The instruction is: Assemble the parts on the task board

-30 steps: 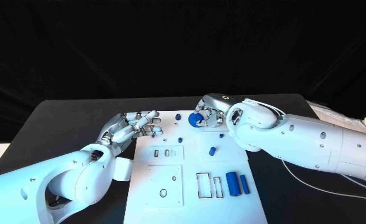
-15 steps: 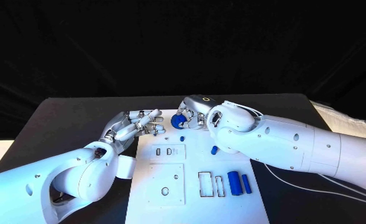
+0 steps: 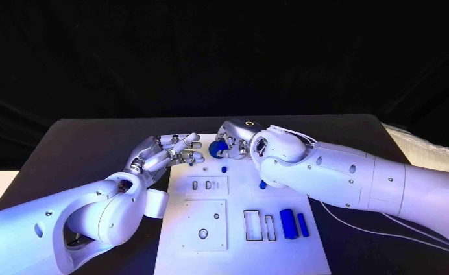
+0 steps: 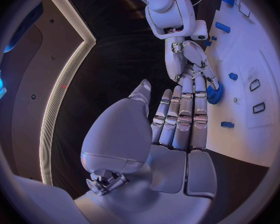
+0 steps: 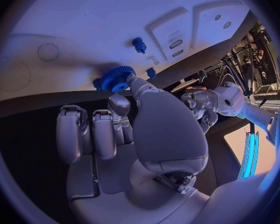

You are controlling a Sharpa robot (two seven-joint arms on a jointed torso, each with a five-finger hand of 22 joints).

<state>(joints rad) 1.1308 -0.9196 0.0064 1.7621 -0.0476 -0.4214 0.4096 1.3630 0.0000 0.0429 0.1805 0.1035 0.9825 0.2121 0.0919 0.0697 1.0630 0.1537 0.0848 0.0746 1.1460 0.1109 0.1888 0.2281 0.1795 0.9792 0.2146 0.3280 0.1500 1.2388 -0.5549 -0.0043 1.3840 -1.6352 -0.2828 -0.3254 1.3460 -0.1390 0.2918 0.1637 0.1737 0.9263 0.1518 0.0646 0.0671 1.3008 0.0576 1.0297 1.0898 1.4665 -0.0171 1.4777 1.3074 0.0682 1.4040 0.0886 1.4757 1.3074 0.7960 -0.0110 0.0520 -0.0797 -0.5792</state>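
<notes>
**Right now: gear in my right hand**

Here my right hand [image 3: 236,143] is pinching the round blue toothed gear [image 3: 218,150] over the far end of the white task board [image 3: 239,249] — my left hand [image 3: 171,152] is hovering just beside it, fingers apart, holding nothing.

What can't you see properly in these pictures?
- Head view: the right hand and arm cover part of the blue gear and of the task board, so how the gear is gripped stays unclear.
- Left wrist view: the left hand blocks the board's far left corner.
- Head view: the board's small slots are too tiny to read.
</notes>
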